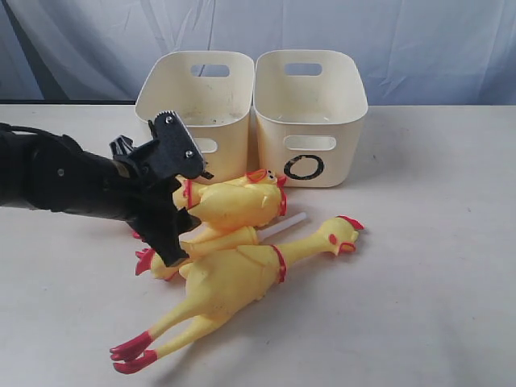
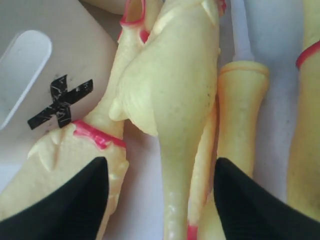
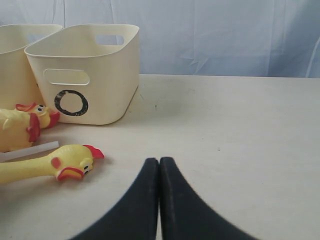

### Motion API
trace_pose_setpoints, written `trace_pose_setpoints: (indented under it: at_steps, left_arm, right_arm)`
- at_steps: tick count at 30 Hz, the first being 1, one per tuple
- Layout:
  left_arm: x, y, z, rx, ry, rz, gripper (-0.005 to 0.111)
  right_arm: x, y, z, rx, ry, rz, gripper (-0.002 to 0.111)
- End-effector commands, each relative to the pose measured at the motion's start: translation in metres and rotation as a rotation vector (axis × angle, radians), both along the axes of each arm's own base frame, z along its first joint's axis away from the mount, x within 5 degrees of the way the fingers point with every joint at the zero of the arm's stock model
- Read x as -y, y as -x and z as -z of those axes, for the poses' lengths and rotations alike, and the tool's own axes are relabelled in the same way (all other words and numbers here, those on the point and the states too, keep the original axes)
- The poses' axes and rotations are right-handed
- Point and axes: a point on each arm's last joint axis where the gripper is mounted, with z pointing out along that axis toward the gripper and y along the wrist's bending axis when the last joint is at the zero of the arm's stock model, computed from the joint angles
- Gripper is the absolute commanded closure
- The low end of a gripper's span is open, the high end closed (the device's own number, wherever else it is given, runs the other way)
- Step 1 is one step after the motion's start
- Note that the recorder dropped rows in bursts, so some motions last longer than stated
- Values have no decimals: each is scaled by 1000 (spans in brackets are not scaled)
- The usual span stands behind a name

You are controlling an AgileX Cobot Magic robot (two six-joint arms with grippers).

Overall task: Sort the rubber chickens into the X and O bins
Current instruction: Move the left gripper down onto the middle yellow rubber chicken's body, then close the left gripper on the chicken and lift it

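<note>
Chicken (image 2: pixel 185 100) lies between the wide-apart fingers of the left gripper (image 2: pixel 160 170), its long way running straight out from the wrist, one finger on each side. It lies just in front of the X bin (image 2: pixel 75 55), other chickens (image 1: pixel 234 278) beside it. The right gripper (image 3: pixel 159 170), pressed together, is much farther from the X bin.

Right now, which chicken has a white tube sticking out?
The middle chicken, between the chicken by the bins and the front chicken; a white tube pokes from its neck.
</note>
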Motion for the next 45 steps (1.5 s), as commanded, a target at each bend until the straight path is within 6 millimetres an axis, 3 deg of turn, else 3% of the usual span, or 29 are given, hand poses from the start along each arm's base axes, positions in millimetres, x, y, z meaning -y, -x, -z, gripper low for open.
trace_pose_setpoints:
  at_steps: [1, 9, 22, 39, 45]
  left_arm:
    - [5, -7, 8, 13, -35, 31, 48]
    - [8, -15, 21, 14, -55, 35, 48]
    - [9, -16, 21, 20, -53, 33, 49]
    - [8, -14, 22, -2, -63, 40, 105]
    - [7, -12, 25, -35, -81, 56, 107]
  right_arm:
    - [0, 0, 0, 13, 4, 6, 108]
    - [0, 0, 0, 13, 4, 6, 108]
    - [0, 0, 0, 13, 4, 6, 108]
    - [0, 0, 0, 13, 4, 6, 108]
    - [0, 0, 0, 13, 4, 6, 108]
